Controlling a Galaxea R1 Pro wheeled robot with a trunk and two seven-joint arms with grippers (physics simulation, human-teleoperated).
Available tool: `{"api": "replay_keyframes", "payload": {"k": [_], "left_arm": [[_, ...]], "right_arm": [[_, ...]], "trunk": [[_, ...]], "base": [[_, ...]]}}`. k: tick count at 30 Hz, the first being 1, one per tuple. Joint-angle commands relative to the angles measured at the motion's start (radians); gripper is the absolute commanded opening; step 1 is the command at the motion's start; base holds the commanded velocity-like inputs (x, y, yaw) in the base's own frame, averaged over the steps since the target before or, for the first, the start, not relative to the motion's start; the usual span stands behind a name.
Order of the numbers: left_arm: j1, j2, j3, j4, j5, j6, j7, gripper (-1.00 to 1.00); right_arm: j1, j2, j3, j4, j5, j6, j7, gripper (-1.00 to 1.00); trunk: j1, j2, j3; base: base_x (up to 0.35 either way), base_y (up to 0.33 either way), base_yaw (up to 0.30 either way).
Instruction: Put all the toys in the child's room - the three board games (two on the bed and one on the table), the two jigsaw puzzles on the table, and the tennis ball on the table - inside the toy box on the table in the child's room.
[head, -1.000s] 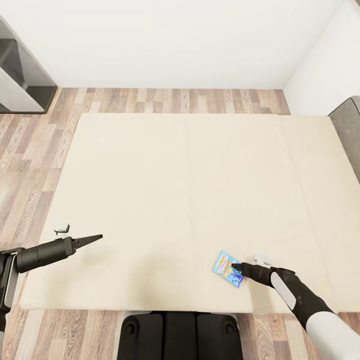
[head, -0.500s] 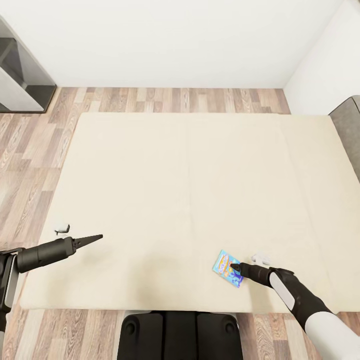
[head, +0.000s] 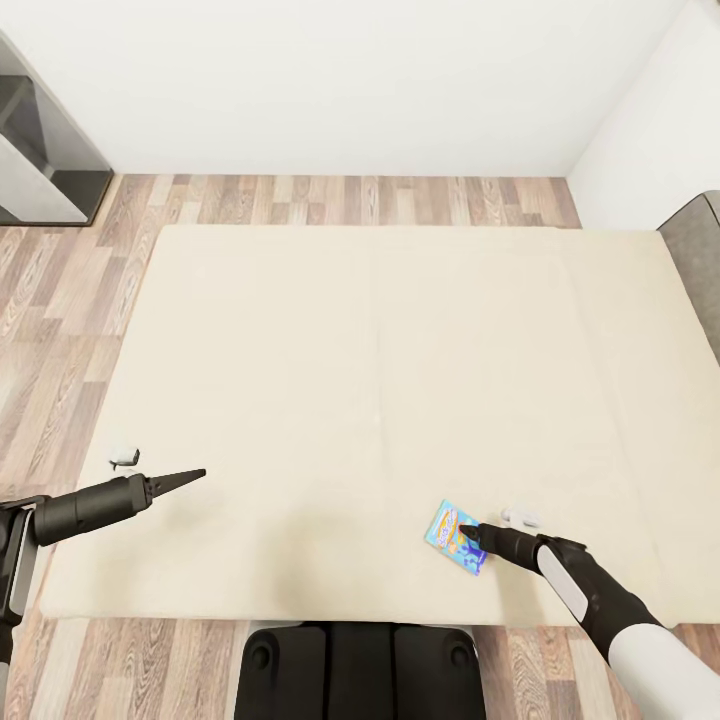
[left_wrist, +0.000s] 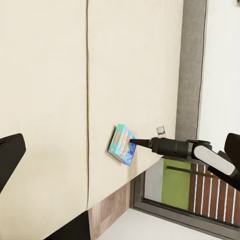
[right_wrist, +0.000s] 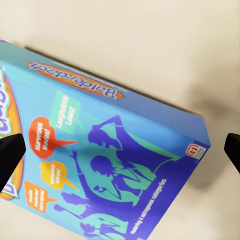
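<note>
The small blue board game (head: 456, 537) is lying flat on the cream bed (head: 350, 330), near its front edge toward the headboard side. The right hand (head: 468, 533) is hovering over the box with its fingers apart, one tip showing at each side in the right wrist view, seemingly not yet touching it. The left hand (head: 190, 476) is hanging over bare cover well away, fingers apart.
</note>
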Motion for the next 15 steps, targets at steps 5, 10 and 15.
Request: {"api": "replay_keyframes", "payload": {"k": [5, 10, 15], "left_arm": [[0.0, 0.0, 0.0, -0.001, -0.002, 0.011, -0.005, 1.0], [0.0, 0.0, 0.0, -0.001, -0.002, 0.011, -0.005, 1.0], [0.0, 0.0, 0.0, -0.001, -0.002, 0.011, -0.005, 1.0]], "right_arm": [[0.0, -0.001, 0.004, -0.001, -0.004, 0.002, 0.002, 1.0], [0.0, 0.0, 0.003, -0.001, -0.005, 0.002, 0.003, 1.0], [0.0, 0.0, 0.003, -0.001, -0.005, 0.002, 0.004, 1.0]], "trunk": [[0.001, -0.002, -0.001], [0.001, -0.002, -0.001], [0.001, -0.002, -0.001]], "base": [[0.0, 0.0, 0.0], [0.0, 0.0, 0.0], [0.0, 0.0, 0.0]]}}
